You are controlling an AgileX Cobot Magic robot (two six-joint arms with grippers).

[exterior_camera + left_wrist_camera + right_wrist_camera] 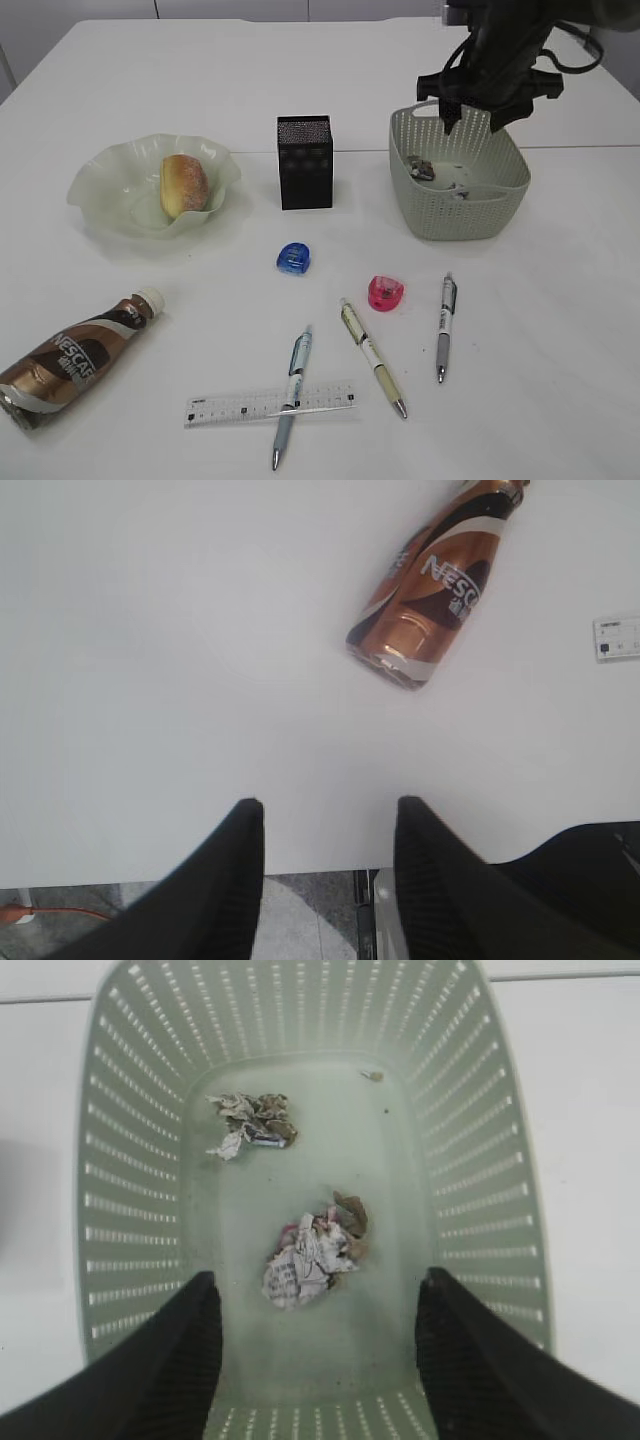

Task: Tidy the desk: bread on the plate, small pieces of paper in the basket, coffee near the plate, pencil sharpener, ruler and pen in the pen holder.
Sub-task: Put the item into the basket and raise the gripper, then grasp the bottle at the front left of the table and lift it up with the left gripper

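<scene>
My right gripper (470, 115) (318, 1275) hangs open over the green basket (455, 215) (130, 1160); two crumpled paper pieces (310, 1255) (250, 1122) lie on the basket's floor, below the fingers and free of them. Bread (184, 185) rests on the wavy plate (100, 190). The coffee bottle (75, 360) (435, 585) lies on its side at the front left. The black pen holder (304, 165) stands mid-table. On the table lie a blue sharpener (294, 259), a pink sharpener (386, 292), a ruler (240, 406) and three pens (292, 395) (372, 357) (445, 325). My left gripper (325, 802) is open and holds nothing, over the table's front edge.
One pen lies across the ruler. The floor and a dark chair base (590, 880) show beyond the table edge in the left wrist view. The ruler's end (617, 637) lies right of the bottle there.
</scene>
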